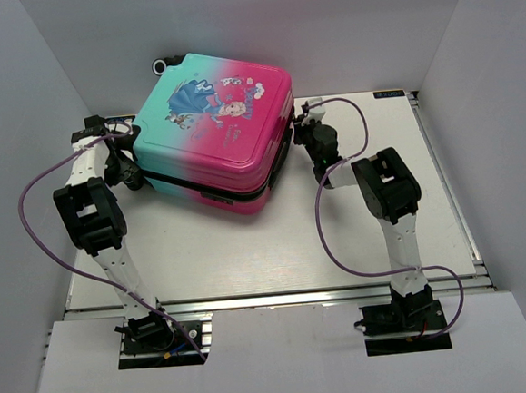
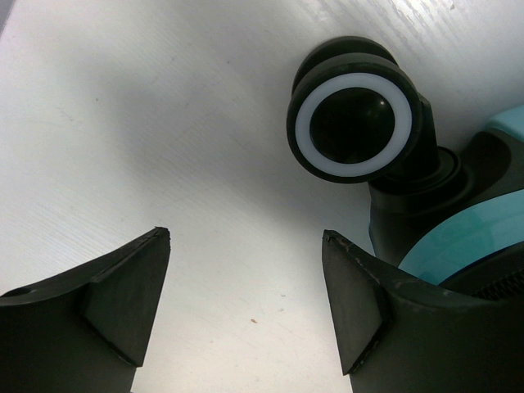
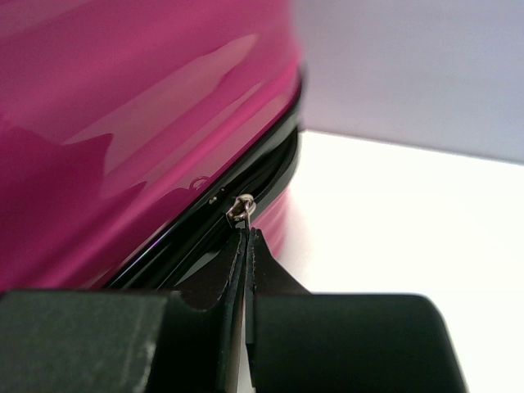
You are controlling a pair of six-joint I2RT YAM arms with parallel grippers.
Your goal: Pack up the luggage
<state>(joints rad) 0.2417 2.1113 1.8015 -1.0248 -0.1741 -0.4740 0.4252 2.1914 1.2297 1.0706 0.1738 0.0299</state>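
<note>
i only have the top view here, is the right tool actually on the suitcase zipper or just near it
observer: on it. The right wrist view shows the right tool shut on the small metal zipper pull, at the seam of the suitcase, pink side.
operator: and the left one, holding anything
observer: no, the left tool is open with nothing in it, only bare table behind it.
operator: whats in front of it
observer: a black suitcase wheel with a white ring, just ahead of it and to one side, not between the jaws.
</note>
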